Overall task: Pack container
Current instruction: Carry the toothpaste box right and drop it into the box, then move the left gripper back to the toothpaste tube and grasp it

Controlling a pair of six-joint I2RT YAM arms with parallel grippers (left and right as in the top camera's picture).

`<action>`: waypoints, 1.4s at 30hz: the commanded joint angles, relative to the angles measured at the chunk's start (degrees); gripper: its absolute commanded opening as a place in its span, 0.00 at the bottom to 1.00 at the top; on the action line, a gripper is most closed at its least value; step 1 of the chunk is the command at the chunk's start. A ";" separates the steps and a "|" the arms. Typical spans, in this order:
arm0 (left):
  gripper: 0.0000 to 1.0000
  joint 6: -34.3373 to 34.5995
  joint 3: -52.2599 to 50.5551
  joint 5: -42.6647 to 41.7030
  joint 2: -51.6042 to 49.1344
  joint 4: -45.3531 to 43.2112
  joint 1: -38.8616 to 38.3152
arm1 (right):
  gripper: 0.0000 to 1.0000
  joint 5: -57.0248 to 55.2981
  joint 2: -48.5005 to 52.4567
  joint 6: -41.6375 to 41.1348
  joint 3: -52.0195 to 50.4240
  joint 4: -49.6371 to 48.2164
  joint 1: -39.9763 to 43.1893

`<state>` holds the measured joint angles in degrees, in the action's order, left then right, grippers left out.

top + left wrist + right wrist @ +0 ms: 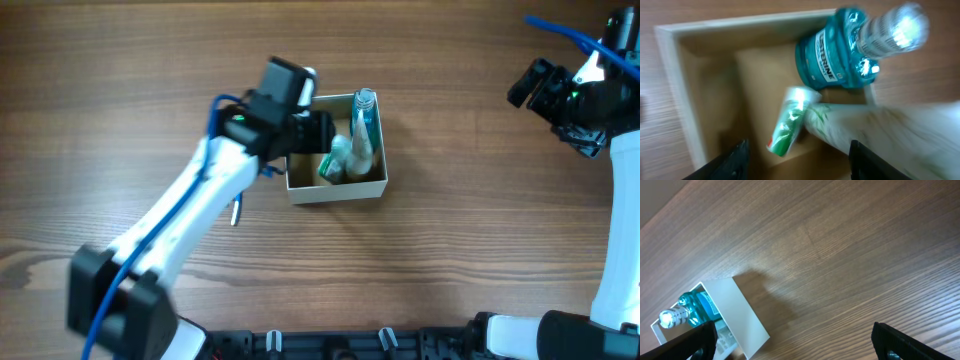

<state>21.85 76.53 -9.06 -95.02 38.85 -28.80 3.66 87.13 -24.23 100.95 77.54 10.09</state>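
So the container [335, 192] sat about mid-table, a touch toward the far edge and a hair right of centre; its walls ran square with the table [480, 230] edges. Inside it the mouthwash bottle [366, 125] lay along the right-hand wall; its long axis ran from near edge to far edge, with the clear cap aimed at the far edge and poking up over the far rim by that corner. It looked tilted rather than flat, bottom down in the box and cap propped high. Beside it, toward the middle, a couple of tubes [335, 160] were piled up touching the bottle; I couldn't tell exactly how they were stacked.

My left gripper [801, 159] hung right over the left half of the box, fingers apart and clamped on nothing; one of the tubes was below it, and the bottle lay off to its right. My right gripper [800, 341] was way off by the far right corner, fingers also spread and empty.

My guess: the left arm was the one to use, being basically on top of the thing. If the bottle needed settling, I'd come at it across its long axis, pushing the cap end down inside the rim.
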 commanded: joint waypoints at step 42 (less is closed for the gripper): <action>0.57 -9.27 -8.83 6.95 -17.31 3.98 30.45 | 1.00 0.50 0.04 -0.61 0.17 -0.35 0.11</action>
<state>15.42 67.88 0.08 -109.97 43.46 1.48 3.66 87.13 -24.23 100.95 77.30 10.09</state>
